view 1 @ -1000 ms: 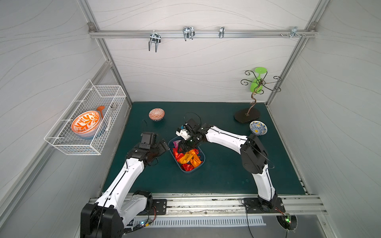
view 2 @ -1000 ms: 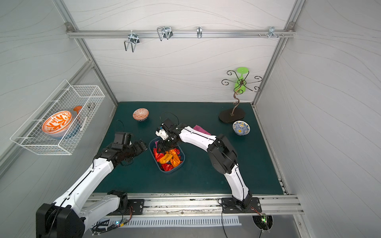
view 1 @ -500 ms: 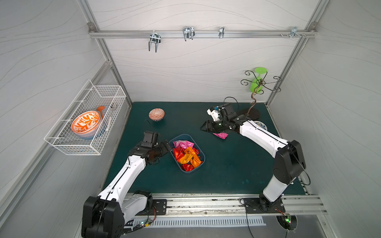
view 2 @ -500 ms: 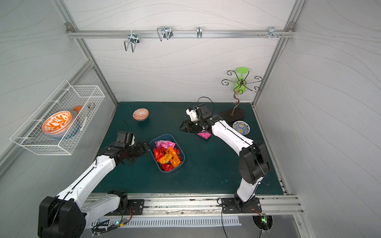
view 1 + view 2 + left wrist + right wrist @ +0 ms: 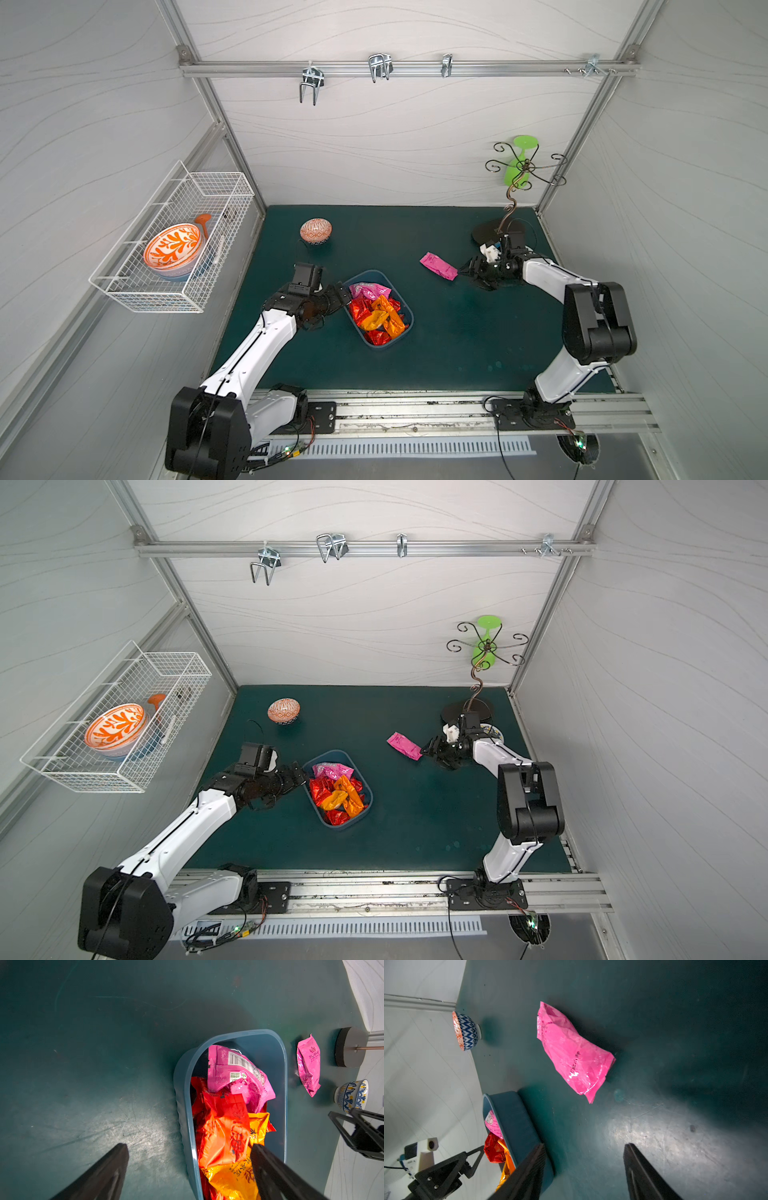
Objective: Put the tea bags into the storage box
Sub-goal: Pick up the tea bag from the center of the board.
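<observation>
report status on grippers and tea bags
Left gripper open, empty, over the storage box rim. Right gripper open, empty, facing the pink tea bag loose on the mat. Nothing between them.

The right gripper [image 5: 467, 277] left the shallow blue plastic storage box [image 5: 371, 272], uncovering a magenta foil tea bag [image 5: 370, 289] on its pile. It swung across the desk [image 5: 436, 332] to just beside a loose magenta foil sachet [image 5: 438, 266], its fingers [image 5: 643, 1172] spreading wider. The left gripper [image 5: 343, 297] edged nearer the box's rim.
</observation>
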You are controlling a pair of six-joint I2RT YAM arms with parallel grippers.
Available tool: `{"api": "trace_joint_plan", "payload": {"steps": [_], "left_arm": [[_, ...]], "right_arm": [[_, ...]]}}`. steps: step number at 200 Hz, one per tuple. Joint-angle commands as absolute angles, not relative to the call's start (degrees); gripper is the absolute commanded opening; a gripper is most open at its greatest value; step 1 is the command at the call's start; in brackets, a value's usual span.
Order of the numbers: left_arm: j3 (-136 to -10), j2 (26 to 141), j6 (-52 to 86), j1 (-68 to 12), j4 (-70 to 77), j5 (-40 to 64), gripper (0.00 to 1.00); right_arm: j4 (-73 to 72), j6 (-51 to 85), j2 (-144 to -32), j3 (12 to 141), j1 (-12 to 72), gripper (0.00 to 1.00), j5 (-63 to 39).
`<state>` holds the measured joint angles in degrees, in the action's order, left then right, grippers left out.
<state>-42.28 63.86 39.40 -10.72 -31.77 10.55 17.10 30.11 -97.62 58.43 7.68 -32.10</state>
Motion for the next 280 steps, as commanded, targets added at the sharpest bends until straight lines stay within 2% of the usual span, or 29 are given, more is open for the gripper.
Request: {"api": "trace_joint_plan", "payload": {"steps": [1, 82, 125, 148, 179, 239, 280], "left_arm": [[-44.5, 64.0, 39.4, -11.1, -29.6, 10.5, 0.96], [-43.9, 62.5, 39.4, -11.1, -30.1, 9.6, 0.96], [-44.0, 62.1, 39.5, -11.1, -30.4, 9.1, 0.96], [-44.1, 61.4, 39.1, -11.1, -30.9, 8.4, 0.96], [-44.1, 60.9, 38.6, -11.1, -31.5, 7.8, 0.96], [-43.8, 60.4, 38.7, -11.1, -31.4, 7.2, 0.96], [-43.8, 60.1, 38.6, -11.1, -31.4, 7.0, 0.96]], "right_arm": [[10.2, 33.5, -99.7, 56.6, 7.7, 0.65, -35.8], [-0.7, 39.7, -106.9, 55.5, 8.5, 0.64, -33.2], [-7.7, 44.1, -111.5, 55.7, 10.1, 0.59, -32.9], [-9.3, 45.6, -113.6, 57.1, 11.0, 0.5, -32.7], [-9.2, 46.3, -115.0, 59.0, 11.5, 0.26, -32.6], [-9.1, 46.6, -111.9, 58.9, 11.5, 0.0, -32.9], [-7.9, 46.7, -107.1, 58.9, 11.7, 0.0, -34.7]]}}
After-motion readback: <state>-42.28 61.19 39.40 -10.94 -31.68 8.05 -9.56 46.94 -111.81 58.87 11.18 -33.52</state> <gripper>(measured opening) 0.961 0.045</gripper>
